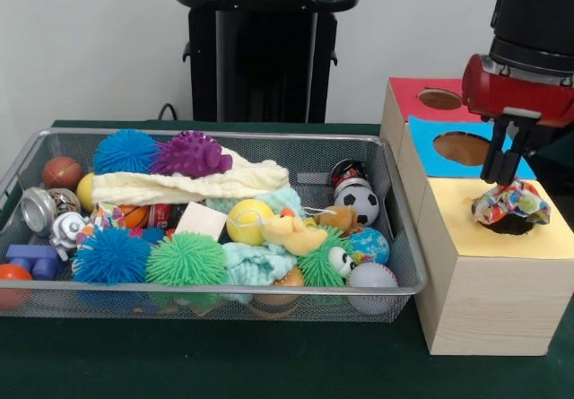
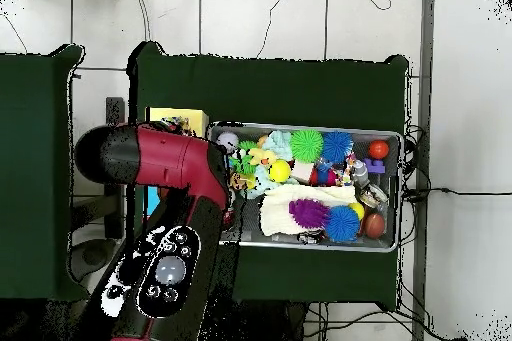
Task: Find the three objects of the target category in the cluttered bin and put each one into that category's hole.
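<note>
My gripper (image 1: 504, 180) hangs over the yellow-topped wooden box (image 1: 484, 238) at the right, shut on the top of a white fabric piece with coloured dots (image 1: 513, 203). The piece sits in the mouth of the round hole (image 1: 509, 228) and covers most of it. A second dotted fabric piece (image 1: 105, 213) seems to lie half buried at the left of the silver wire-mesh bin (image 1: 179, 290). I see no third one. In the overhead view the arm (image 2: 170, 187) hides the gripper and most of the boxes; the bin (image 2: 300, 125) lies to its right.
The blue-topped box (image 1: 426, 139) and red-topped box (image 1: 408, 94) stand behind the yellow one. The bin holds spiky balls, a cream waffle cloth (image 1: 188, 184), a mint-green cloth (image 1: 256, 263), a soccer ball (image 1: 362, 203), a bell and blocks. The black pedestal (image 1: 265, 58) stands behind.
</note>
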